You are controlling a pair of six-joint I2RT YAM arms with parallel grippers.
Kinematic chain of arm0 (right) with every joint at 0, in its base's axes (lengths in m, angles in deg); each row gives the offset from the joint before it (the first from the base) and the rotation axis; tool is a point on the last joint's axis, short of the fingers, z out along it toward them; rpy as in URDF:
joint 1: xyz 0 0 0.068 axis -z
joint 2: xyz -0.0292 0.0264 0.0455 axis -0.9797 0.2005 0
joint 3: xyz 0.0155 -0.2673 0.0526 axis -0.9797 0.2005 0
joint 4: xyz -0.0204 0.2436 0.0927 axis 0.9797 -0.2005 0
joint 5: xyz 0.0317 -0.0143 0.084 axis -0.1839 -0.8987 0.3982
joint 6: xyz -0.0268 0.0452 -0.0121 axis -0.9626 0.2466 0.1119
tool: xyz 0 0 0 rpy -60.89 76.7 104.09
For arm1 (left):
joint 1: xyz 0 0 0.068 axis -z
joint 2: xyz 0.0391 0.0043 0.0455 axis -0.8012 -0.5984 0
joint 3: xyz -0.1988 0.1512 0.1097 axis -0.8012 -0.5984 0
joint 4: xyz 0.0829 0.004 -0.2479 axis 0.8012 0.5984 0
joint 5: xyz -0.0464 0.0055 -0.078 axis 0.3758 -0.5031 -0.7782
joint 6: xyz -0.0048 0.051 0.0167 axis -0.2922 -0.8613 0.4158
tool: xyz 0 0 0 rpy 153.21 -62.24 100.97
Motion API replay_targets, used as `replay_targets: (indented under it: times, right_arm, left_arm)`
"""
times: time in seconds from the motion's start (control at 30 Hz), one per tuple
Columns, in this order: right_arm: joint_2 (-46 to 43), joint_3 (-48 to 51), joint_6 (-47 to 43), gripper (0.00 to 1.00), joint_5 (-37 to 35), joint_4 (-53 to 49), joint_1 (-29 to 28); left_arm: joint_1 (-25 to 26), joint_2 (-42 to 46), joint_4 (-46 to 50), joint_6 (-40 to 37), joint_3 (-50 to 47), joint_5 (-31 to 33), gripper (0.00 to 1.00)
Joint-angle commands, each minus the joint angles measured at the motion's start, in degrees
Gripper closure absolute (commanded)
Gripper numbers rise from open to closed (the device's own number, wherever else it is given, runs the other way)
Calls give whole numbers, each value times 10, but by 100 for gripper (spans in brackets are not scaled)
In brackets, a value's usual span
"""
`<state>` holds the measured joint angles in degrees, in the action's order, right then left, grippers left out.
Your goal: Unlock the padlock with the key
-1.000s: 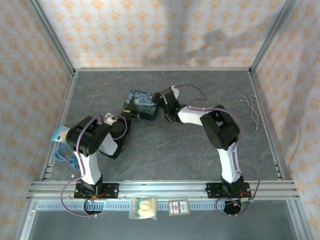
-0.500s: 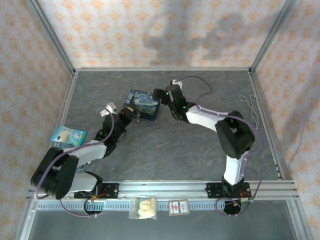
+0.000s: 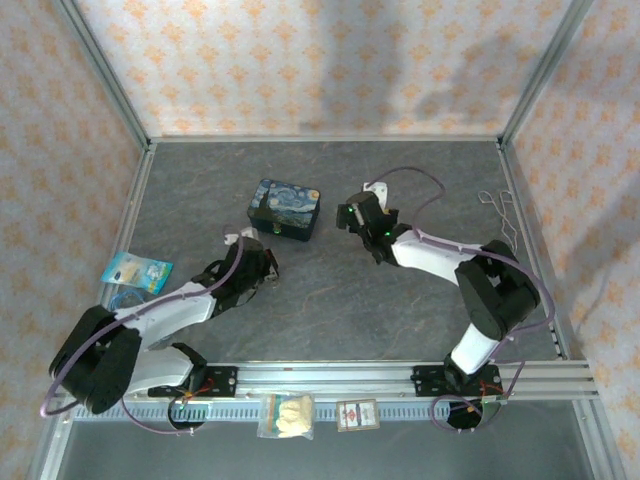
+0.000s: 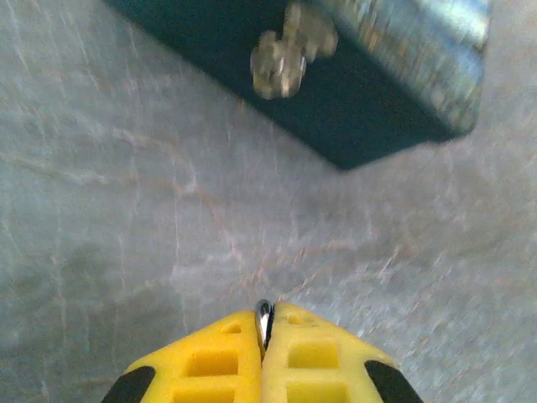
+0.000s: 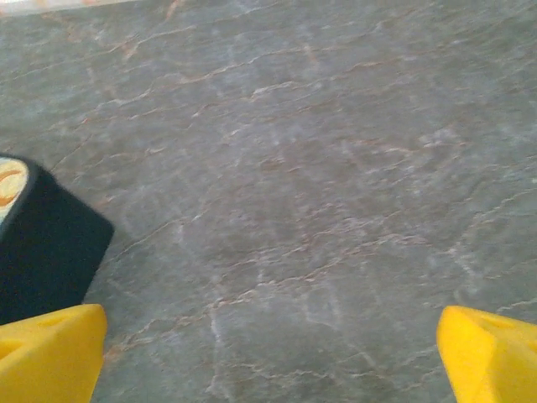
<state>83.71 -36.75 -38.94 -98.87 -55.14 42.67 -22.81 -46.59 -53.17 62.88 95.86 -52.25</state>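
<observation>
Left tool [image 3: 262, 264] sat low over the grey surface [image 3: 330, 300], just in front of the starry-night box [image 3: 285, 208] and clear of it. On the wrist view its yellow fingers [image 4: 214, 357] were pressed tight together, pinching the padlock by its shackle. Only a thin silver sliver of the shackle poked out at the tips, seen edge-on. Its long axis ran along the fingers, and the exposed end pointed ahead toward the box's dark front wall, with bare surface between them.

On that front wall there was a small brassy clasp [image 4: 289, 52], blurred. The padlock no longer hung there.

The box had its lid down and lay flat with the painted top up. Nothing of its inside was on show.

Right tool [image 3: 352, 216] was out to the right of the box, near it but not touching. It was spread wide, with one yellow fingertip [image 5: 50, 353] at each lower corner of its own view and nothing between them but stone-patterned surface. A dark corner of the box sat just beside its left fingertip.

Thin wire loops [image 3: 503, 215] lay well off by the right wall.
</observation>
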Motion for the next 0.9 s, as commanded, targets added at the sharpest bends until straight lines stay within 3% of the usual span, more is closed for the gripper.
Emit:
replay_targets:
  times: [0.0,0.2,0.3,0.37,0.53,0.73,0.87]
  right_arm:
    - [-28,10,-17,0,-65,2,5]
    - [-38,32,-21,0,-77,20,30]
    - [-56,54,-28,0,-79,39,54]
    - [-70,71,-33,0,-71,52,77]
    - [-93,109,-63,0,-69,89,134]
    - [-107,152,-83,0,-56,137,218]
    - [-115,207,-120,0,-48,217,252]
  left_arm:
    - [11,-33,-2,-11,17,0,100]
    - [16,-108,-50,-11,36,-13,100]
    - [15,-116,-60,-12,43,-10,85]
    - [16,-107,-53,-15,48,5,65]
    - [15,-44,-22,-30,56,87,34]
    - [0,41,-7,-111,72,234,18]
    - [-71,77,-54,-168,66,236,11]
